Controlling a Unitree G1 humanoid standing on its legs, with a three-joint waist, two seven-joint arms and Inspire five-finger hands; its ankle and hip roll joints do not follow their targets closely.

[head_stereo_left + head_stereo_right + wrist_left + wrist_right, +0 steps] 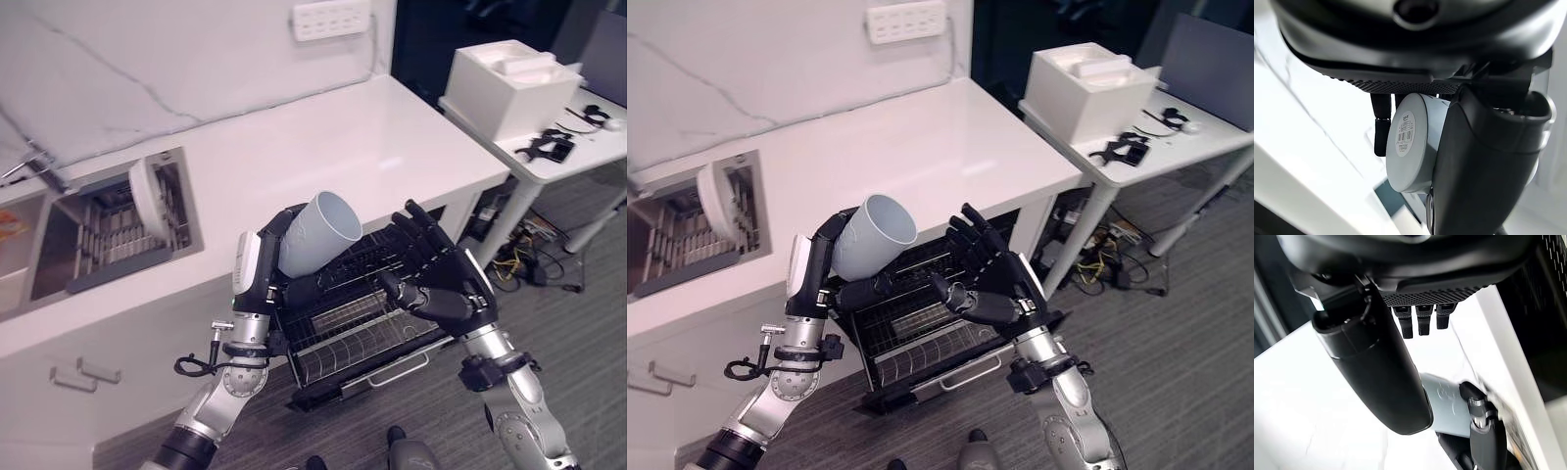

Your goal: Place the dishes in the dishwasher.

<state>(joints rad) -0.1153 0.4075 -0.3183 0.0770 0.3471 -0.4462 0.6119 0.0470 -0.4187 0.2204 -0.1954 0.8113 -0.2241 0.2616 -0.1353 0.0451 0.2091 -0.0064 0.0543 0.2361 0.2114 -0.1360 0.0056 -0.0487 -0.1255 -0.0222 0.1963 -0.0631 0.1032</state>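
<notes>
My left hand (263, 269) holds a pale blue-grey cup (315, 233) tilted, its mouth turned up and to the right, above the pulled-out dishwasher rack (362, 328). In the left wrist view the cup's base (1409, 142) sits between the curled fingers and the thumb. My right hand (441, 274) hovers open over the rack's right side, fingers spread toward the cup without touching it. The cup (1447, 401) also shows past the right hand's thumb. A white plate (147, 199) stands on edge in the sink rack (118, 240).
The white counter (343, 137) runs behind the open dishwasher. A side table (578, 147) at the right carries a white box (509, 83) and black items. A wall socket strip (331, 18) is on the back wall. Drawer handles (83, 372) show at the lower left.
</notes>
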